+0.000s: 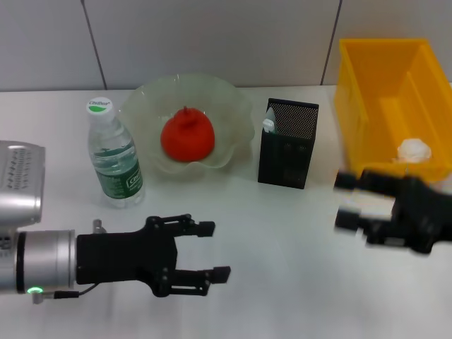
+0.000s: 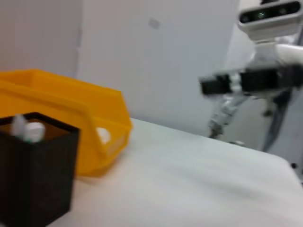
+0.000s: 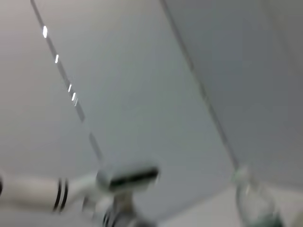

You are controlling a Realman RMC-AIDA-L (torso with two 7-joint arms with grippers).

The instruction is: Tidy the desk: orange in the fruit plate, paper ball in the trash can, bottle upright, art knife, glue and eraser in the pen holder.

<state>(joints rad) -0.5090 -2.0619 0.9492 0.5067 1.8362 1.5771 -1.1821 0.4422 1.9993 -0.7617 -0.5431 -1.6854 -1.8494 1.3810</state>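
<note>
Orange point(image 1: 187, 136) sits in the middle of the plate point(image 1: 229, 106), stem up, so that item looks done; paper ball point(image 1: 414, 150) lies inside the yellow can point(image 1: 367, 85) at its near end, also done; bottle point(image 1: 113, 157) stands upright, cap on top, just beside the plate on the robot's left; pen holder point(image 1: 288, 143) stands between plate and can, something white poking above its rim at one corner, seen too in the left wrist view as a pale cap in the holder point(image 2: 38, 175); cannot tell whether that is glue, knife or eraser, and none of the three shows loose on the table point(image 1: 282, 240); judged from this, the tidy is at or near its end. Left gripper point(image 1: 215, 250) hangs low over bare table in front of the bottle, fingers spread and holding nothing, pointing toward the middle; reads as idle or pulled clear. Right gripper point(image 1: 346, 201) is motion-blurred in front of the can, near its front wall; its fingers are open, nothing visible in it; likely clearing off after the can.
</note>
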